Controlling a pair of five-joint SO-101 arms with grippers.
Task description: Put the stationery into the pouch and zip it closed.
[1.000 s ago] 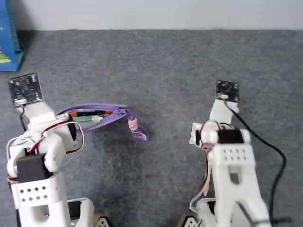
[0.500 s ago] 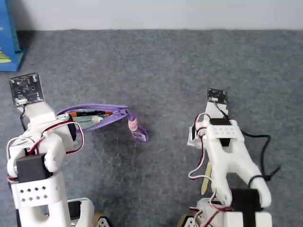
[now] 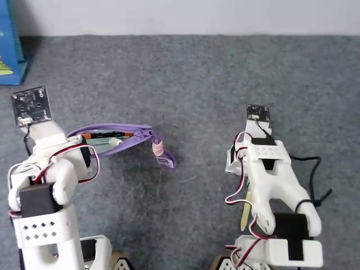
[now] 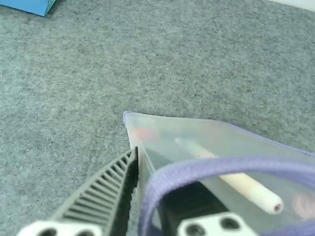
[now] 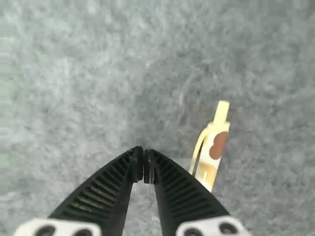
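Pinching pouch (image 4: 206, 140) rim with left gripper (image 4: 141, 164); loose pen (image 5: 211, 147) pending beside right gripper (image 5: 143, 169), pressed together, probably needing spreading first.

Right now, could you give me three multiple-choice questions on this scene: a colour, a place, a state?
1. The pouch trim is: A purple; B red; C green.
2. The yellow pen lies: A in the pouch; B on the carpet; C on a plate.
3. The right end effector is: A wide open; B shut on a pen; C shut, empty.
Key: 1 A, its band is purple. 2 B, carpet surrounds it. 3 C, its jaws meet on nothing.
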